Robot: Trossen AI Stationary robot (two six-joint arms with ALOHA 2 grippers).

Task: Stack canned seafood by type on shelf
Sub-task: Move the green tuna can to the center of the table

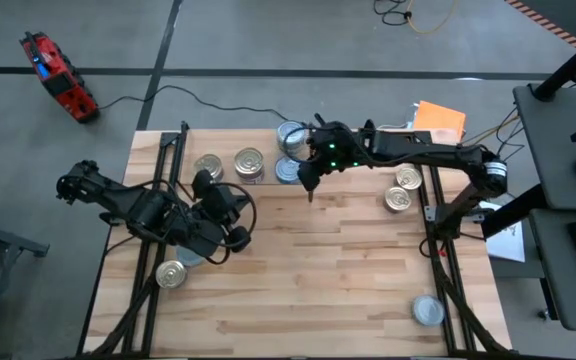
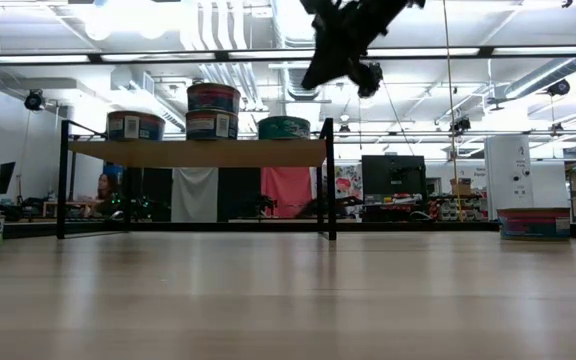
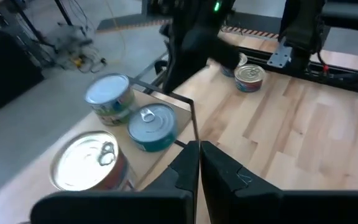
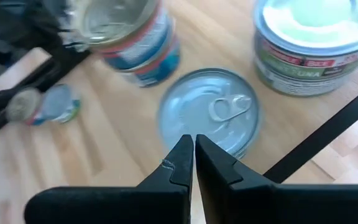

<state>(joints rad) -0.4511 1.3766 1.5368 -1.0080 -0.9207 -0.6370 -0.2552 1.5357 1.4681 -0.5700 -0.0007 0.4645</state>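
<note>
The shelf (image 2: 198,152) stands at the table's far edge and carries several tins. In the low view a blue-labelled tin (image 2: 136,125), a stack of two (image 2: 213,110) and a teal tin (image 2: 284,127) rest on its board. My right gripper (image 1: 310,188) hangs shut, holding nothing, above the shelf's right end, over a silver-lidded tin (image 4: 210,118). My left gripper (image 1: 206,185) is shut and holds nothing. It is raised by the shelf's left part and points toward a golden-lidded tin (image 3: 89,163) and a teal tin (image 3: 153,126).
Loose tins lie on the tabletop: a golden one near the left edge (image 1: 171,273), two golden ones at the right (image 1: 396,198), a silver one at the near right (image 1: 428,310). The shelf's black frame bar (image 4: 328,143) runs beside the silver-lidded tin. The table's middle is bare wood (image 1: 318,270).
</note>
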